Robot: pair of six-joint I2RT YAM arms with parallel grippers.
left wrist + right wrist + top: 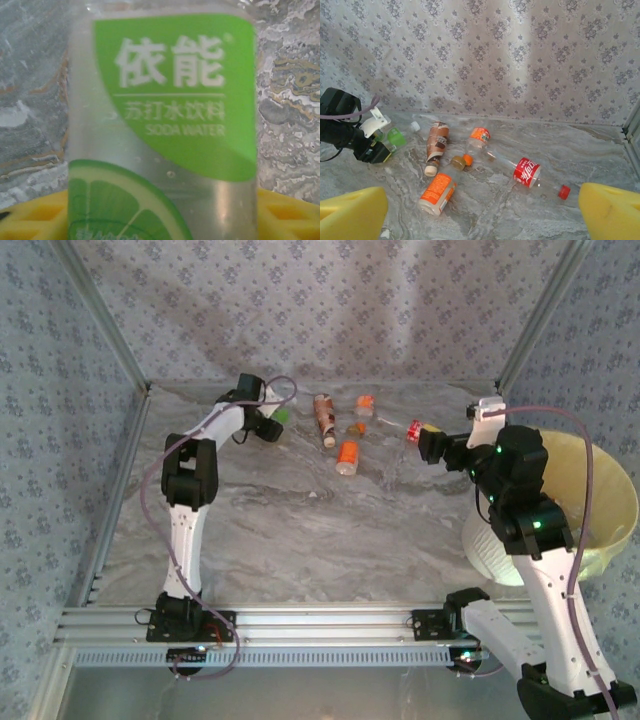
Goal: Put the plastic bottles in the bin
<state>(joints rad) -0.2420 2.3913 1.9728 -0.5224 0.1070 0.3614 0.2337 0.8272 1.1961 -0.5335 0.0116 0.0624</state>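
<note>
Between the yellow pads (35,215) of the left claw (162,220): green-label soda bottle (165,125), not yet pinched; right claw (482,212) gapes wide, red-label bottle (526,172) just ahead.

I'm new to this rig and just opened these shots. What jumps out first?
A green-labelled soda water bottle looms right before the left wrist camera, between the yellow pads of the left gripper. Several bottles lie scattered at the table's far middle, a red-labelled one nearest the big pale yellow bin at the right.
</note>
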